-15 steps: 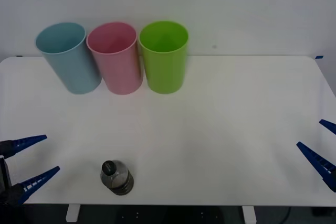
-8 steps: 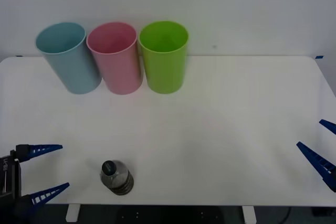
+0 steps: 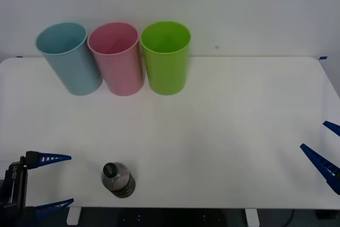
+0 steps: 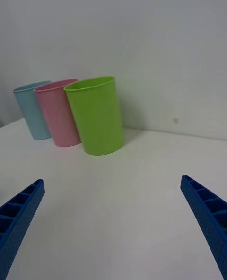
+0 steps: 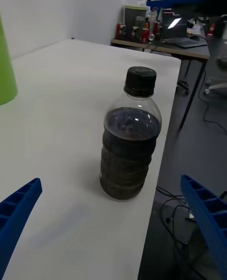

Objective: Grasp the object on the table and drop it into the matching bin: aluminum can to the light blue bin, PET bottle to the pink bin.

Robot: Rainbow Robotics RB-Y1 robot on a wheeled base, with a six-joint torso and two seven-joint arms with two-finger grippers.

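Note:
A small clear PET bottle with a black cap and dark contents stands upright near the table's front edge, left of centre; the left wrist view has the bottle straight ahead. My left gripper is open at the front left corner, level with the bottle and a short way to its left, not touching it. The pink bin stands at the back left between the light blue bin and a green one. My right gripper rests open at the table's right edge.
A bright green bin stands right of the pink one, touching it; the right wrist view shows the green bin nearest, then the pink bin and the light blue bin. Past the table's edge are a desk with clutter and cables on the floor.
My left gripper has moved right toward the bottle and turned, its fingers now spread level with it. The bottle, the bins and the right gripper have stayed put.

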